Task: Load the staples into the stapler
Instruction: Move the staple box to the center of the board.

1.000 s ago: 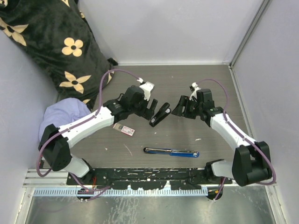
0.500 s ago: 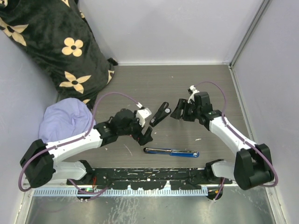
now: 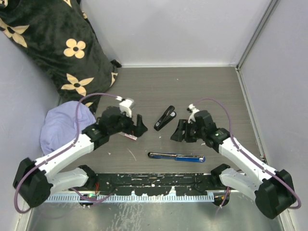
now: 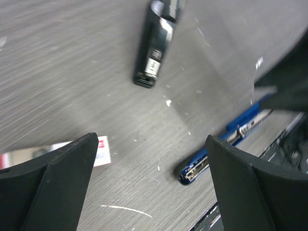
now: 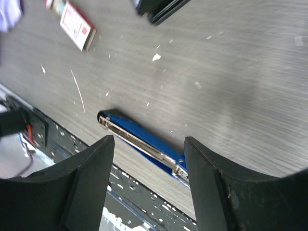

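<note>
Left fingers point(image 4: 53, 187) are spread wide, nothing btwn them. Right fingers point(image 5: 82, 187) are likewise apart & empty. So neither gripper has hold of anything.

Staple box point(image 3: 130, 136), white w/ a red-pink label, lies flat on the table point(image 3: 159, 86); can't tell whether it's open. In the top view the left gripper point(image 3: 138, 127) sits over it, w/ only one end of the box peeking out. In the left wrist view the box is at lower left, half hidden behind one finger, not btwn the pair. So the gripper is beside it, not on it.

Two staplers are out. Black stapler point(image 3: 165, 118) lies closed near the table centre, apart from both grippers. Blue stapler point(image 3: 176, 156) lies nearer the arm bases, stretched long, w/ a metal channel showing in the right wrist view. It looks opened out and is prob. the one to fill, but I can't be sure. Right gripper point(image 3: 176, 133) is over the table btwn the two staplers, touching neither.

Progress, my read: v. early. The box isn't picked up, no staple strip is visible anywhere, and nothing is in the channel. To do: grip the box, get a strip out, seat it in the stapler's rail, close it. Basically the whole job is ahead; the arms look to be only in approach positions.
</note>
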You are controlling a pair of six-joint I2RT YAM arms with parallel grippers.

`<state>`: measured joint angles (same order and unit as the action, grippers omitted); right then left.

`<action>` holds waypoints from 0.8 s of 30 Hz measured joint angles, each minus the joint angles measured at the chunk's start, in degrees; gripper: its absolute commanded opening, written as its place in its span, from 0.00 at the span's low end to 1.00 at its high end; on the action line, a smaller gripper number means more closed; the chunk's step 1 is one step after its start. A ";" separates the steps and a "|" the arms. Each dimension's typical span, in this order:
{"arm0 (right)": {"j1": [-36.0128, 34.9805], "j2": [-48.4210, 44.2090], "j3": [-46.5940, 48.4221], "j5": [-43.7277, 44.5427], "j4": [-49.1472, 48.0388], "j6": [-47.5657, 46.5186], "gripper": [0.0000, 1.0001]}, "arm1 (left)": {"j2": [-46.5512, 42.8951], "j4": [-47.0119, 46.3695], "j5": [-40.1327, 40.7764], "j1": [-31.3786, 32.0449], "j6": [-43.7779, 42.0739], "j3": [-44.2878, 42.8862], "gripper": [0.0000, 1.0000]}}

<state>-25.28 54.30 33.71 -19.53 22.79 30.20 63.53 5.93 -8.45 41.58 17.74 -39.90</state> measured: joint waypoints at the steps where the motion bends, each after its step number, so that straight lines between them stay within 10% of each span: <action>1: -2.43 0.48 0.04 0.79 -0.22 0.07 0.64 | -1.38 0.98 -0.15 -2.27 1.42 -0.04 0.99; 12: -23.39 23.69 19.56 14.25 -2.23 -6.25 0.67 | -10.99 20.31 -8.11 -31.10 8.98 -6.34 0.98; 24: -28.68 53.79 40.76 16.96 -4.42 -20.50 0.72 | -11.87 35.58 8.26 -31.39 -2.80 -19.26 0.98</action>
<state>-53.95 108.09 74.48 -2.57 18.37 9.69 51.66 41.52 -0.19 10.20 14.94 -59.16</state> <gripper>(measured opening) 0.719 0.980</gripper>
